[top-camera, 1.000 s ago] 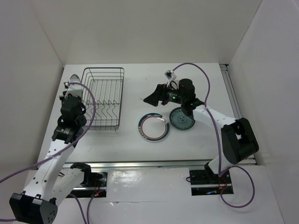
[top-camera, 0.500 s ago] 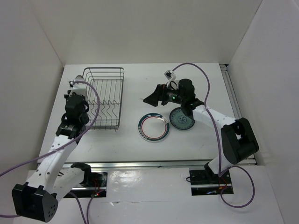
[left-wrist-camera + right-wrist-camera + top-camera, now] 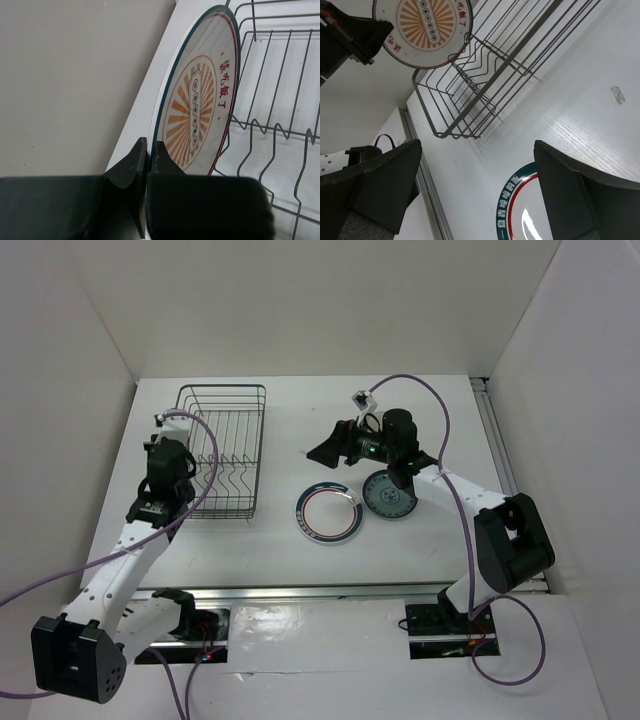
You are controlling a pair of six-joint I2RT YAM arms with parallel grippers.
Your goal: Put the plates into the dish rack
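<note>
My left gripper (image 3: 148, 146) is shut on the lower rim of a white plate with an orange centre pattern (image 3: 200, 107). That plate stands on edge, off the table, at the left wall of the dark wire dish rack (image 3: 280, 130). From above, the left gripper (image 3: 163, 435) sits by the rack's (image 3: 258, 450) left rim. A red-and-teal ringed plate (image 3: 329, 513) and a smaller blue-green plate (image 3: 388, 494) lie flat on the table. My right gripper (image 3: 320, 452) hovers open above them, pointing left. The right wrist view has the ringed plate (image 3: 520, 200) below the right gripper (image 3: 477, 145).
White walls close in the table on the left, back and right. A purple cable loops over each arm. A metal rail (image 3: 300, 592) runs along the near table edge. A small scrap of tape (image 3: 618, 94) lies on the table right of the rack.
My left arm has swung right and carried the orange-centred plate closer to the rack's left side. The right arm and the two flat plates have not moved.
</note>
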